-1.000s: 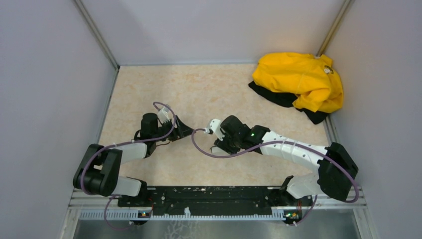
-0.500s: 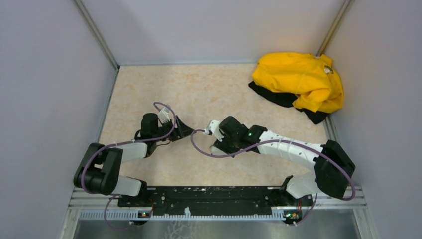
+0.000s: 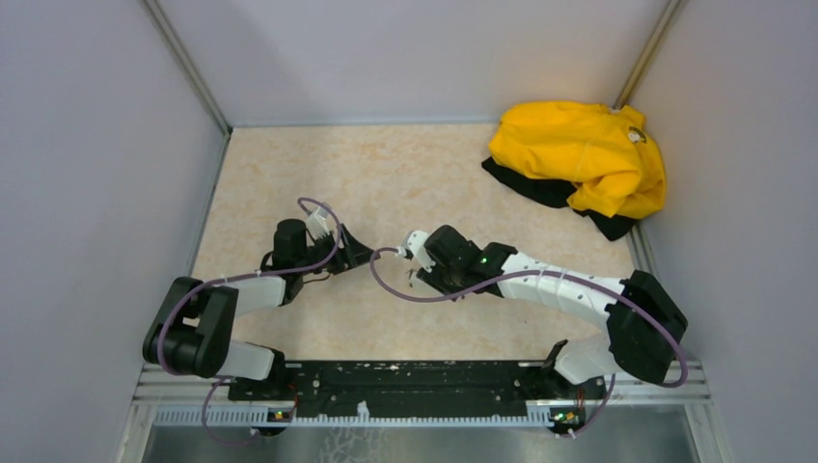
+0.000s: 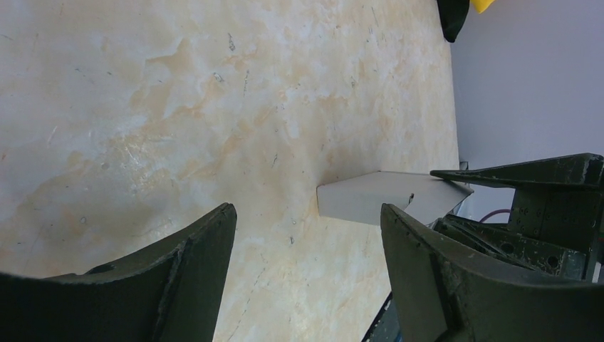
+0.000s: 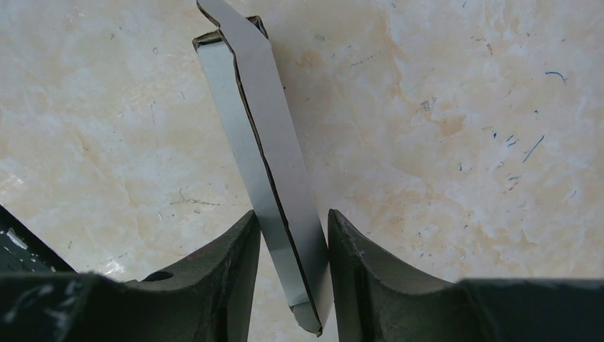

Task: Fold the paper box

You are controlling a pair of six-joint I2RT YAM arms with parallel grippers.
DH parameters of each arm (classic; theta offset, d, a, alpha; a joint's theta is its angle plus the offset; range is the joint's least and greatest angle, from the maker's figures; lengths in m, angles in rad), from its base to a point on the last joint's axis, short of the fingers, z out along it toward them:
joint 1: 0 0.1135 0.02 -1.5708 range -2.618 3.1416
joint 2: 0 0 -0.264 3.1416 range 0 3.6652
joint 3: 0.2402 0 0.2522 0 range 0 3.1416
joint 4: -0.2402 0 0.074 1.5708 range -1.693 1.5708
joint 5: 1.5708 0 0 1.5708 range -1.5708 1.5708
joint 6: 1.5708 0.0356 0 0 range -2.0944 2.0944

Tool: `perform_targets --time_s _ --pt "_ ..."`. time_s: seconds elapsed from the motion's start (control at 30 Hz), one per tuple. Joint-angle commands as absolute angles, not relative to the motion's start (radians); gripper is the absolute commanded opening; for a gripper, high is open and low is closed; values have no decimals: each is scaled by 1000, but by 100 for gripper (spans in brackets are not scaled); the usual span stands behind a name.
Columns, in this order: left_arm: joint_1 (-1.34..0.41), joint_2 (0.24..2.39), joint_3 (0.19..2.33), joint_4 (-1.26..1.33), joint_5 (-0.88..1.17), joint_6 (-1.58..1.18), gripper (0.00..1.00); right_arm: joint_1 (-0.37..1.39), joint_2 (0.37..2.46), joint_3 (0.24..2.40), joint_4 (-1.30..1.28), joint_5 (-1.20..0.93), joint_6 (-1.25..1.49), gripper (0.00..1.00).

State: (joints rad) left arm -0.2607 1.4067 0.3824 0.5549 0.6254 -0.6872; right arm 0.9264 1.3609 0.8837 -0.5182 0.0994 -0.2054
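The paper box [image 5: 263,142] is a flattened pale grey cardboard piece standing on edge on the beige table. It runs slanted between the fingers of my right gripper [image 5: 292,214], and both fingertips press its faces, so the gripper is shut on it. In the top view the right gripper [image 3: 417,280] points down at mid-table and hides the box. My left gripper [image 4: 306,210] is open with nothing between its fingers. In the left wrist view a corner of the box [image 4: 384,196] shows just beyond the left gripper's right finger. From above, the left gripper [image 3: 365,256] sits close to the left of the right one.
A yellow garment [image 3: 584,154] over dark cloth lies in the back right corner. Grey walls close in the table [image 3: 386,174] on three sides. A black rail [image 3: 415,376] with both arm bases runs along the near edge.
The right gripper's jaws have narrowed onto the box and its wrist has shifted slightly left. The left arm has not moved.
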Motion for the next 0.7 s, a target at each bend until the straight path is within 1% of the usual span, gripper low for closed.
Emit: perform_targets --time_s 0.0,0.13,0.27,0.4,0.47,0.67 --pt "-252 1385 403 587 659 -691 80 922 1345 879 -516 131 -162 39" --pt "-255 1349 400 613 695 -728 80 922 1341 883 -512 138 -137 38" --pt "-271 1329 371 774 754 -803 83 922 1359 894 -524 143 -110 36" --pt "-320 1367 394 843 769 -800 87 923 1363 893 -518 147 -94 35" --pt "-349 1392 395 898 766 -793 98 922 1357 893 -516 145 -87 34" --pt "-407 1409 365 925 691 -676 98 922 1336 890 -519 133 -81 33"
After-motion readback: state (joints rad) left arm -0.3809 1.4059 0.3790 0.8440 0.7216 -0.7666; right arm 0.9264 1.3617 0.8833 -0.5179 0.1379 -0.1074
